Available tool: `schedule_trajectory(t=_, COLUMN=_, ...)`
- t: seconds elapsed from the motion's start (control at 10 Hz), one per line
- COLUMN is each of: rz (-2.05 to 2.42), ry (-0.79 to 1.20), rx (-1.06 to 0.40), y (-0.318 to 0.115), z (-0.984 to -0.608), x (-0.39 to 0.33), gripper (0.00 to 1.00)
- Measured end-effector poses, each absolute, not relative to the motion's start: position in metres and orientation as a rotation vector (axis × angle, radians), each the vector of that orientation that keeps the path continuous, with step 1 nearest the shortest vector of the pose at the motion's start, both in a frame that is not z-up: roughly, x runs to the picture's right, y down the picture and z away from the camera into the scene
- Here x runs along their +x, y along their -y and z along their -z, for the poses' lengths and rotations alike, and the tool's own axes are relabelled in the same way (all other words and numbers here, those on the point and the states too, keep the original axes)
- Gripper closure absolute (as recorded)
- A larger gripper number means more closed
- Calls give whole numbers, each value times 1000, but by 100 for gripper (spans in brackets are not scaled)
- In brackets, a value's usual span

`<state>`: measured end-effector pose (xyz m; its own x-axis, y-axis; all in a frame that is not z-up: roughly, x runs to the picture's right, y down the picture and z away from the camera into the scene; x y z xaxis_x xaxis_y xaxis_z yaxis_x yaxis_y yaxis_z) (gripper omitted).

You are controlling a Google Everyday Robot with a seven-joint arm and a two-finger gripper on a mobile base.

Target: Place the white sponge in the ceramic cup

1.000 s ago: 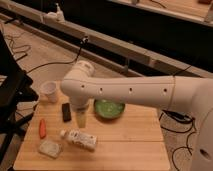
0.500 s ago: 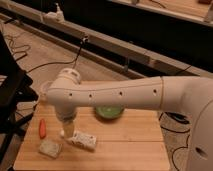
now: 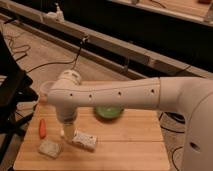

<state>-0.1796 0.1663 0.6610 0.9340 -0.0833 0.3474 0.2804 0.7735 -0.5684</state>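
The white sponge (image 3: 50,148) lies flat near the front left corner of the wooden table (image 3: 130,145). The ceramic cup (image 3: 45,89) stands at the table's back left; only part of its rim shows behind my arm. My gripper (image 3: 67,131) hangs down from the white arm's wrist over the left half of the table. It is just right of and behind the sponge and close to the white bottle (image 3: 84,140). The gripper holds nothing that I can see.
A green bowl (image 3: 109,112) sits at the back middle of the table, partly behind my arm. An orange carrot-like piece (image 3: 42,128) lies at the left edge. A black chair (image 3: 12,95) stands left of the table. Cables run over the floor behind.
My arm has swung left and lower over the table. It now hides most of the cup and the dark object that stood beside it. The gripper has come closer to the sponge.
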Motion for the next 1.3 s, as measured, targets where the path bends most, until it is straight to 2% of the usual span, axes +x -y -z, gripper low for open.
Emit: schedule_trajectory(t=1.3, rz=187, ry=533, rx=-887, y=-290, z=-733, x=-313, gripper=20)
